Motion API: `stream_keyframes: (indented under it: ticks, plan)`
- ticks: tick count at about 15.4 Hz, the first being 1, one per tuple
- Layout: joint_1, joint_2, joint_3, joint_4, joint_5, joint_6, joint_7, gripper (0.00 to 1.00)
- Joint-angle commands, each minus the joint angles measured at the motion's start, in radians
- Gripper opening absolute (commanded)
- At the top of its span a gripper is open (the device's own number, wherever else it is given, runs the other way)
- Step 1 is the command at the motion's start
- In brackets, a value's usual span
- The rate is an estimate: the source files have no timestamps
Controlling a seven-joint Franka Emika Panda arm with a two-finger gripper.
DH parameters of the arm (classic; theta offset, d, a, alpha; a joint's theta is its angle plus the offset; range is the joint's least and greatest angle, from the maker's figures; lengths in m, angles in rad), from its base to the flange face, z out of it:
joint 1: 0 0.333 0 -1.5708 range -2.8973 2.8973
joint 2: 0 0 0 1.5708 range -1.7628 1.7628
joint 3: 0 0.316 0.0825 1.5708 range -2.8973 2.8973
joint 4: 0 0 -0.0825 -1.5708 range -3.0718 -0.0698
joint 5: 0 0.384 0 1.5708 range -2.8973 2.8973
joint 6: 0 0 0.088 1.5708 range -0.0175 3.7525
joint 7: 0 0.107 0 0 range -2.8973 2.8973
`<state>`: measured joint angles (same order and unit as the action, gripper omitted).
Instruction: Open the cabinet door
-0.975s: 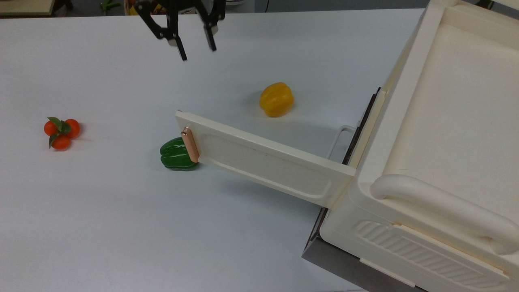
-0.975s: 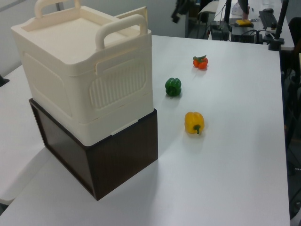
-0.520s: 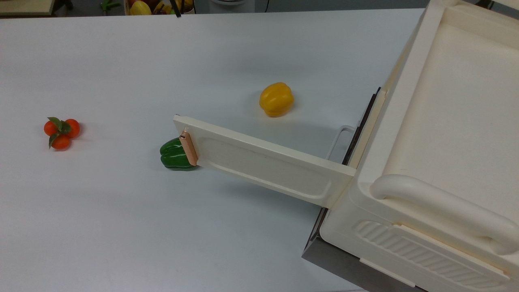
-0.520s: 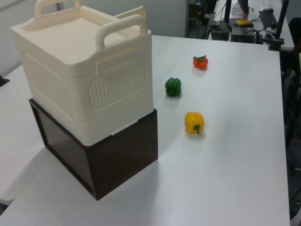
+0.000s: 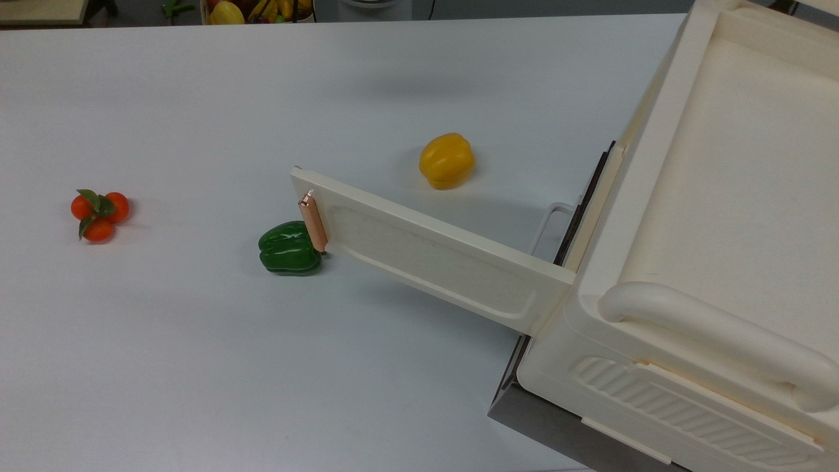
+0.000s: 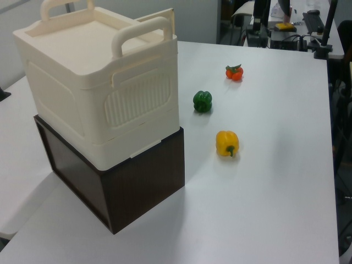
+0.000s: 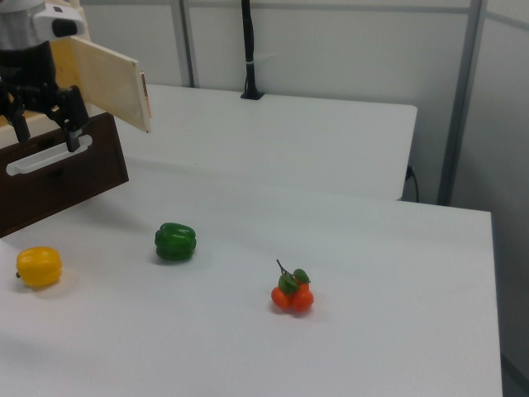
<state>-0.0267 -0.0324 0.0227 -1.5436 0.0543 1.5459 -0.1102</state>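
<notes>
- While the cabinet (image 5: pixel 708 216) is seen on a dark base (image 6: pixel 137 187) on the tabletop (image 5: pixel 196 360), its cabinet door (image 5: pixel 432 252) is swung wide open.
- Nothing inside can be made out.
- Spread open, the tool (image 7: pixel 45 128) hangs empty well away from the white loop handle (image 7: pixel 45 157).

You're in a lab or office-type workroom: plain white counter (image 6: pixel 275 181), grey partition walls with metal posts (image 7: pixel 463 91) in the right view, a desk with cables and gear (image 6: pixel 291 27) at the far end in the left view. Toy-looking props on the counter, a yellow pepper (image 5: pixel 446 160) and a green pepper (image 5: pixel 289 248), fit a test setup.
</notes>
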Motion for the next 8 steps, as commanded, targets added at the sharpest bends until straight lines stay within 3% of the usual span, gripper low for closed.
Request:
stream_keyframes:
  ticks: [1, 8]
  plan:
    - [0.051, -0.017, -0.047, -0.045, -0.007, 0.095, 0.141, 1.0]
    - [0.135, -0.007, -0.108, -0.073, -0.002, 0.145, 0.11, 1.0]
